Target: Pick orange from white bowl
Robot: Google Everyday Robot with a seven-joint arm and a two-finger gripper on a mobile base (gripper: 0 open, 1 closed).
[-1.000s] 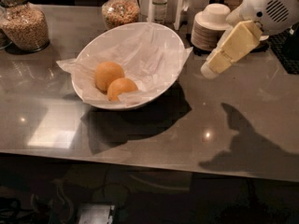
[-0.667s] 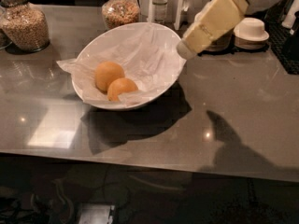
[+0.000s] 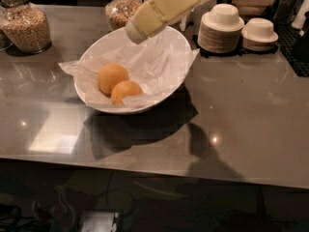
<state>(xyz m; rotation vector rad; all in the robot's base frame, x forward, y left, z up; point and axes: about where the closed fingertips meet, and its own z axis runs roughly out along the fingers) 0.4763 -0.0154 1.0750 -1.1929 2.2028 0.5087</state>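
Note:
The white bowl (image 3: 161,96) stands on the dark counter at centre left, lined with crinkled white paper. Two fruits lie side by side in its left half. The orange (image 3: 112,77) is the larger, paler one at the back left. The smaller, deeper-orange fruit (image 3: 126,91) touches it at the front right. My gripper (image 3: 137,33), cream-coloured, reaches down from the top right. Its tip hangs above the bowl's far rim, up and to the right of the orange, and touches neither fruit.
Two glass jars of grain stand at the back, one at the left (image 3: 26,27) and one behind the bowl (image 3: 120,9). Stacks of plates topped with small cream bowls (image 3: 222,25) (image 3: 259,33) stand at the back right. The counter's front edge (image 3: 154,166) runs below the bowl.
My gripper has swung left from beside the bowl's right side to above its far rim. The bowl and both fruits have not moved.

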